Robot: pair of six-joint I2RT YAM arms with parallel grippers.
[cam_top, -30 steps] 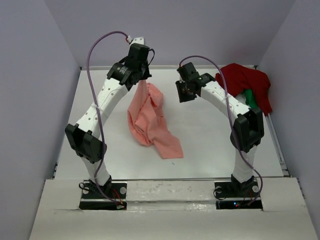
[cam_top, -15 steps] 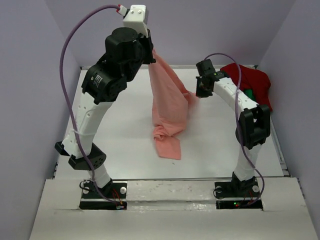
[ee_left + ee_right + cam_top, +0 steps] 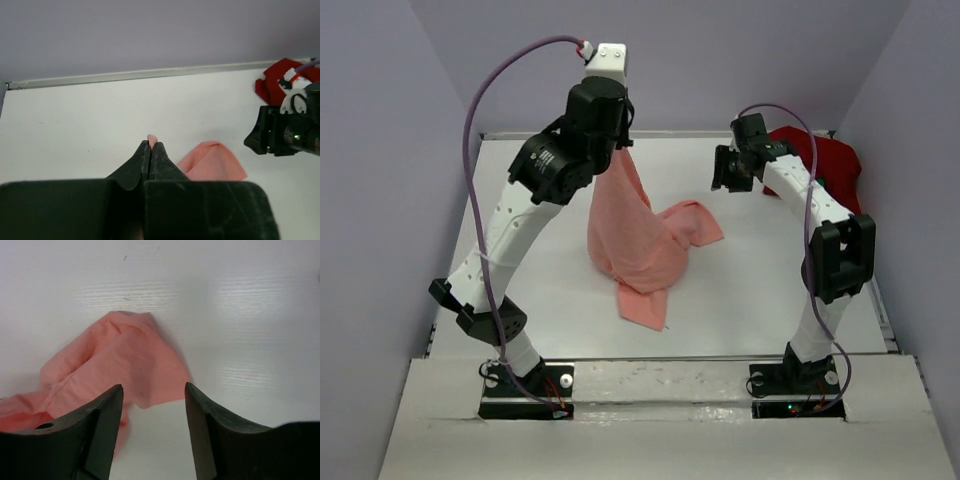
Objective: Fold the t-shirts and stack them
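Observation:
A salmon-pink t-shirt (image 3: 638, 240) hangs by one pinched edge from my left gripper (image 3: 618, 152), which is raised over the middle of the table. Its lower half is bunched on the table and one corner (image 3: 703, 224) is spread to the right. In the left wrist view the left gripper (image 3: 151, 145) is shut on a small tip of pink cloth. My right gripper (image 3: 722, 176) hovers open just behind that spread corner. In the right wrist view, the right gripper (image 3: 153, 390) has nothing between its fingers, and the pink t-shirt (image 3: 125, 360) lies below it. A dark red t-shirt (image 3: 832, 160) is heaped at the back right.
The white table (image 3: 520, 280) is closed in by lilac walls on three sides, with a raised rail (image 3: 875, 290) along its right edge. From the left wrist, the right arm's black head (image 3: 287, 131) is seen close beside the pink cloth. Both arm bases stand at the near edge.
The right gripper has opened, let go of the pink shirt's corner and drawn back slightly. The left arm has lifted more of the shirt off the table, then come down a little.

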